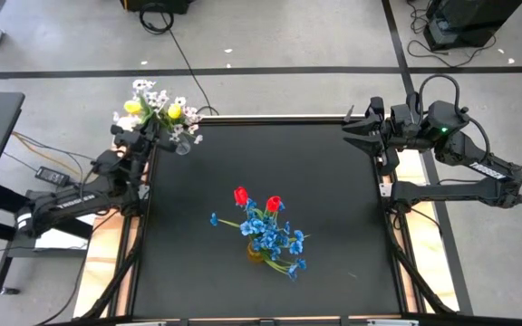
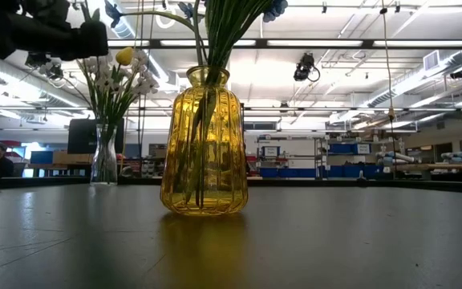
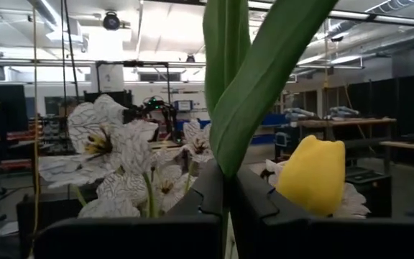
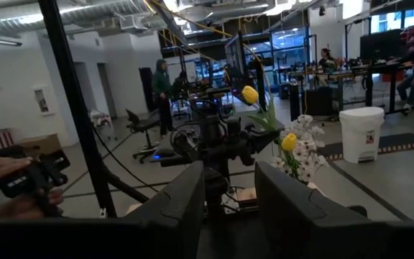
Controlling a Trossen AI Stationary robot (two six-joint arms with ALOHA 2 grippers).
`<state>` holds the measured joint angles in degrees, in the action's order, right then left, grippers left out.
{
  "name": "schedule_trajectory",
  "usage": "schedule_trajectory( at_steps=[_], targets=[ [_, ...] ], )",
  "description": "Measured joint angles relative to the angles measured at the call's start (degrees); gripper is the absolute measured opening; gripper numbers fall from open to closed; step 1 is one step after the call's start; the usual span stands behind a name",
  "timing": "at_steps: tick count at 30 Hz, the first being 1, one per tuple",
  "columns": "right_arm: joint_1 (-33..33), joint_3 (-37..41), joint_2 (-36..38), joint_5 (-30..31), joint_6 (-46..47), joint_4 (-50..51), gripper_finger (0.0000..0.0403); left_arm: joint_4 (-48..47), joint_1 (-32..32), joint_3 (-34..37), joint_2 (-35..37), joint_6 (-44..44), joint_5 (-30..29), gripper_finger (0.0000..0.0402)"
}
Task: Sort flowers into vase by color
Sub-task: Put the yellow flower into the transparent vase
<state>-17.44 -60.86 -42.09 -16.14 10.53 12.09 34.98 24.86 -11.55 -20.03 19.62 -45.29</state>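
A clear vase (image 1: pixel 181 143) (image 2: pixel 105 160) at the table's far left corner holds white sprays (image 1: pixel 152 93) (image 3: pixel 113 151) and yellow tulips (image 1: pixel 175 111) (image 3: pixel 315 173). My left gripper (image 1: pixel 149 129) (image 3: pixel 225 198) hovers just left of it, among the blooms, shut on a green tulip stem. An amber vase (image 1: pixel 259 252) (image 2: pixel 204 144) stands mid-table with blue sprays (image 1: pixel 275 237) and two red tulips (image 1: pixel 241 195). My right gripper (image 1: pixel 353 134) (image 4: pixel 228 194) is open and waits over the far right edge. My left gripper pinches the leafy green stem (image 3: pixel 225 155) of a yellow tulip (image 4: pixel 250 93) between its two fingers, below the bloom. The leaves stand upright above the fingers. The fingers hide the stem's lower end, so I cannot tell whether it reaches into the clear vase.
The black table top (image 1: pixel 333 226) lies bare around the amber vase. Cables (image 1: pixel 53 172) run along the floor past the table's left side. A person's hand holding a dark device (image 4: pixel 20 183) shows beyond the table in the right wrist view.
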Motion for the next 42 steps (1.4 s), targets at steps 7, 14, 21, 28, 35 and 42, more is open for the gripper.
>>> schedule_trajectory(
  at_steps=[7,14,21,28,35,42],
  targets=[
    [0.00,-0.02,0.00,-0.01,-0.01,-0.01,0.0133,0.37,3.64,0.00,-2.79,-2.98,1.57,0.0012],
    [0.00,-0.02,0.00,-0.01,-0.01,-0.02,0.0133,0.42,4.24,0.00,-5.54,-8.46,1.65,0.0067],
    [-0.01,-0.02,0.00,-0.01,-0.01,0.00,0.0133,0.12,4.22,0.00,-6.65,-12.17,0.05,0.0164],
    [0.00,-0.02,0.00,0.00,0.00,0.00,0.0133,-1.65,4.18,-2.66,-6.61,-13.87,-3.38,0.0195],
    [0.00,-0.02,0.00,-0.02,-0.01,-0.02,0.0133,-5.58,4.22,-5.09,-6.62,-12.99,-5.47,0.0196],
    [-0.02,-0.02,0.00,0.00,-0.01,-0.01,0.0133,-6.09,4.07,-5.09,-6.58,-12.97,-6.06,0.0143]
  ],
)
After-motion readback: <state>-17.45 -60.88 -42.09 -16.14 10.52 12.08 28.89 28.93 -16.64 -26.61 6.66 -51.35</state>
